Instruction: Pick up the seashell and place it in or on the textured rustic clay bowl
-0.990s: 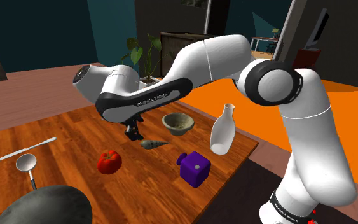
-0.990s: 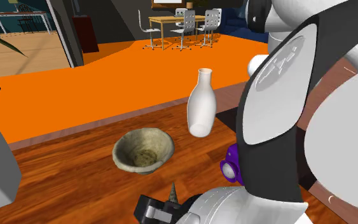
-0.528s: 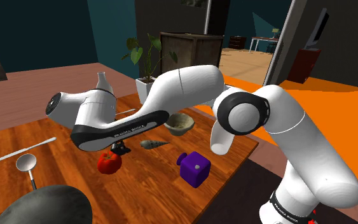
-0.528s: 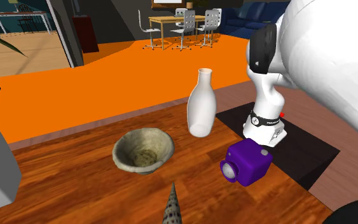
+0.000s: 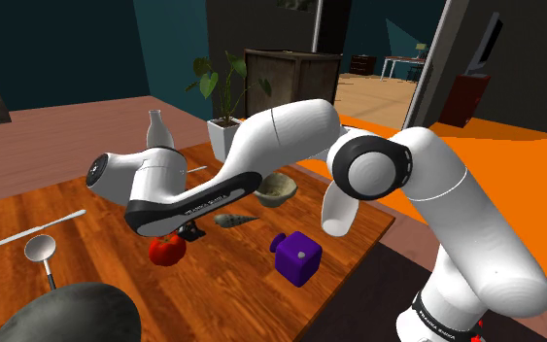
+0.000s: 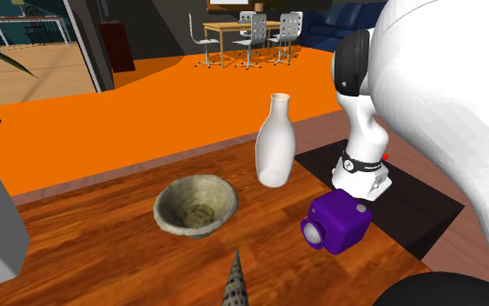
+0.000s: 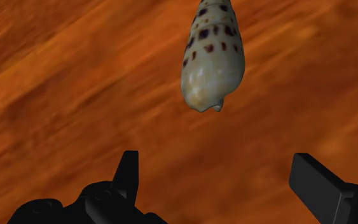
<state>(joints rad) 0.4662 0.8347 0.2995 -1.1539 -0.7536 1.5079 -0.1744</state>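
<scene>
I see a brown wooden table (image 5: 94, 258). On it sit a spotted pointed seashell (image 5: 233, 220), a rough grey-green bowl (image 5: 274, 188), a white bottle (image 6: 275, 139), a purple block (image 5: 298, 256), a red round fruit (image 5: 167, 249) and a silver spoon (image 5: 39, 248).

A white bottle (image 6: 275, 143), a purple cube (image 6: 338, 222) and a red fruit (image 5: 167, 249) sit on the wooden table (image 6: 86, 252).
</scene>
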